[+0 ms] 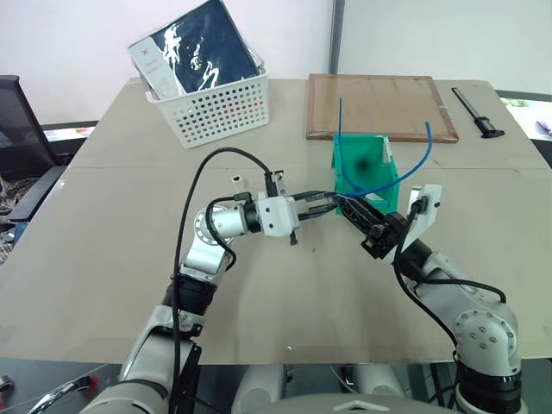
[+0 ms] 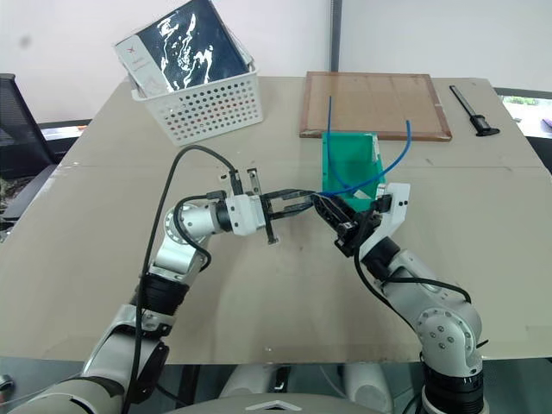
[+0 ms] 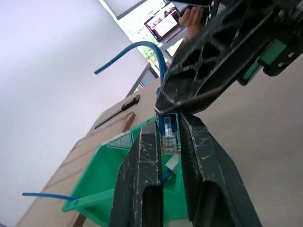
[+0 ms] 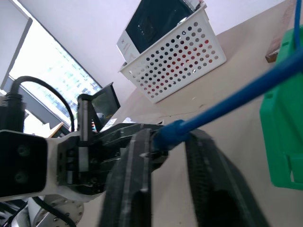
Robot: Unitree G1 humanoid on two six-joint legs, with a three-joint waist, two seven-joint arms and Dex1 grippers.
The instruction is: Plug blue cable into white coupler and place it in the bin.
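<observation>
L claw [image 1: 335,203] clamps & R claw [image 1: 348,207] is closing on blue cable [image 1: 414,159] above beige table [image 1: 103,259] by white wall [image 1: 78,43]

Counted on the table — one green bin [image 1: 362,172], one white perforated basket [image 1: 220,108], one wooden board [image 1: 379,106], one black caliper [image 1: 476,113]. Two blue cables [image 1: 405,171] are counted, and two black grippers — left gripper [image 1: 332,204], right gripper [image 1: 347,207].
</observation>
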